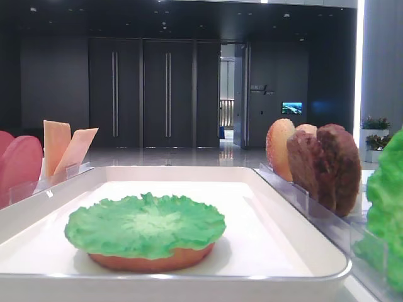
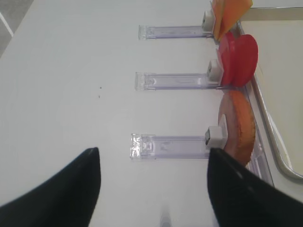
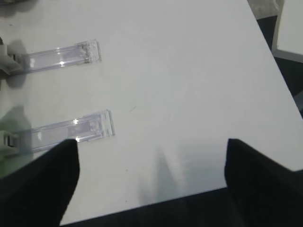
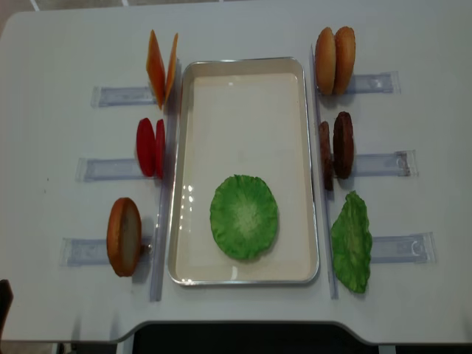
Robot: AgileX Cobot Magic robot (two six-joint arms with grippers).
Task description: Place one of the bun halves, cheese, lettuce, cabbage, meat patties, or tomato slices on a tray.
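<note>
The right claw (image 3: 151, 182) stands wide open and empty at the bottom of the right wrist view, its two dark fingers hanging over bare tabletop (image 3: 189, 85). The left claw (image 2: 154, 189) is likewise spread wide with nothing in it, low in the left wrist view.

The lettuce (image 4: 244, 216) lies flat in the lower half of the tray (image 4: 243, 62) in the overhead view; the low front view shows it resting on a bun half (image 1: 151, 259), so the stack looks started and another layer seems due. Left of the tray stand the cheese (image 4: 161, 68) at upper left, the tomato slices (image 4: 151, 146) mid-left and a lone bun half (image 4: 124, 236) at lower left. On the right are the bun halves (image 4: 335, 59), the meat patties (image 4: 335, 149) and a second lettuce leaf (image 4: 352, 242).

To do the next pick well, I would choose one upright piece, bring the open fingers down either side of its faces, close gently, lift it straight out of its clear holder (image 2: 168, 146), then centre it over the green leaf before letting go.
</note>
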